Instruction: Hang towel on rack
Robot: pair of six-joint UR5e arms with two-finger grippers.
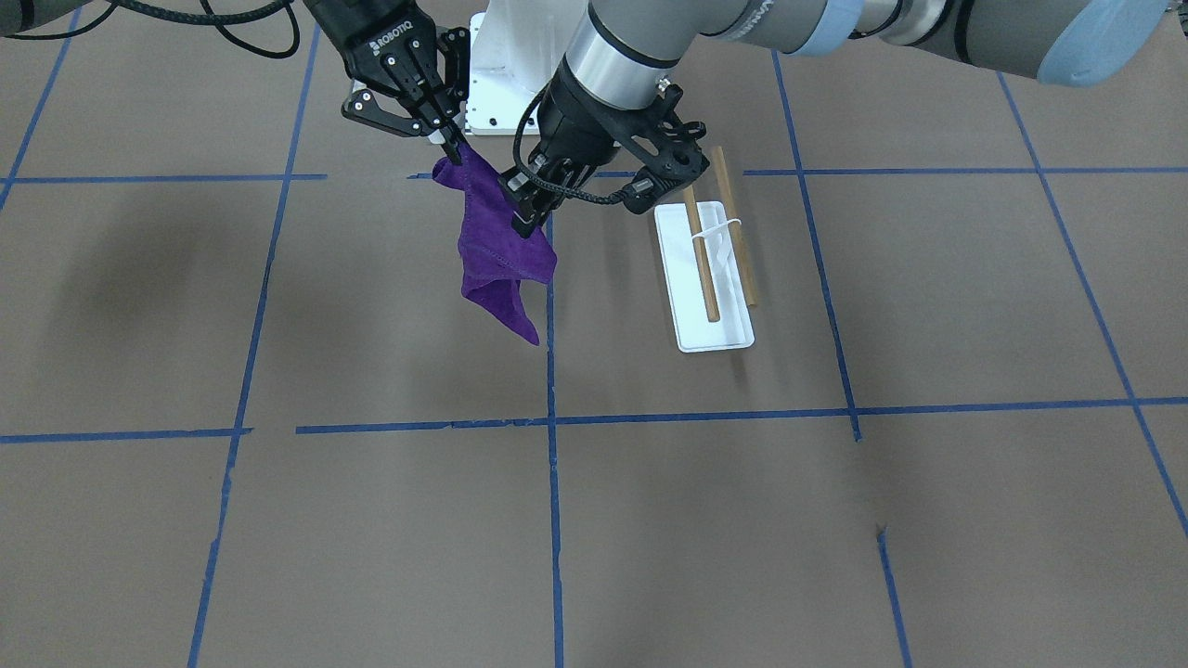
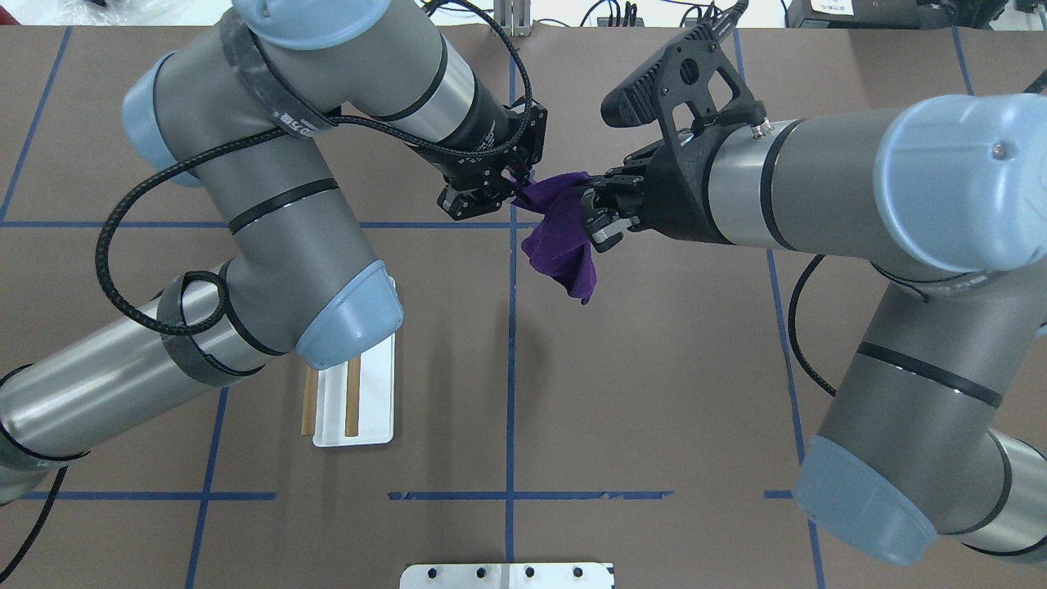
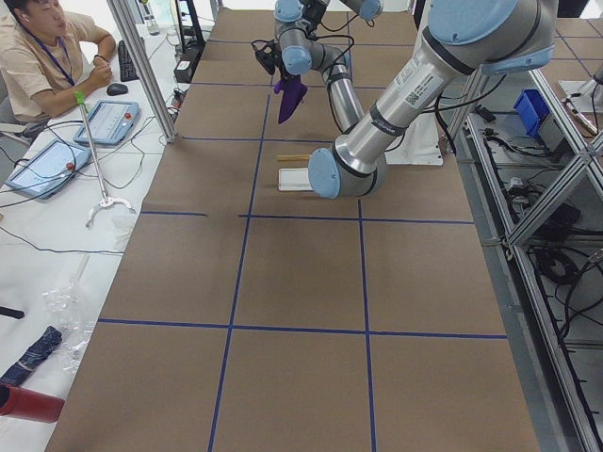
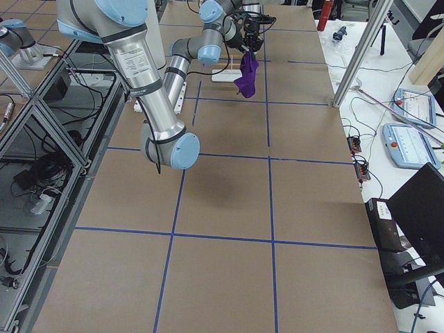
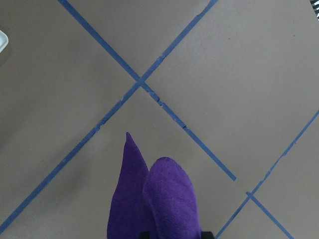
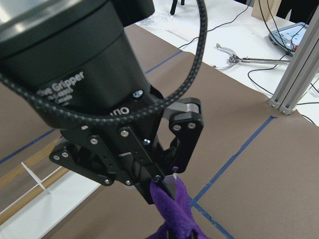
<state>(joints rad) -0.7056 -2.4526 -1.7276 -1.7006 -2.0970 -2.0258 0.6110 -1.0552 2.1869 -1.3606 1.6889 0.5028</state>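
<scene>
The purple towel (image 1: pixel 497 241) hangs in the air between my two grippers, its lower point above the table. My right gripper (image 1: pixel 453 148) is shut on its top corner. My left gripper (image 1: pixel 522 215) is closing on a fold lower down, close beside it. From overhead the towel (image 2: pixel 560 241) hangs between the left gripper (image 2: pixel 523 190) and the right gripper (image 2: pixel 585 204). The rack (image 1: pixel 703 278), a white base with two wooden dowels (image 1: pixel 733 227), stands on the table on my left side, apart from the towel. In the overhead view my left elbow covers part of the rack (image 2: pixel 368 393).
The brown table carries a grid of blue tape lines (image 1: pixel 552 417). The white robot pedestal (image 1: pixel 501 65) stands behind the grippers. An operator (image 3: pixel 38 47) sits at a side desk with tablets. A metal plate (image 2: pixel 507 575) lies at the table's near edge.
</scene>
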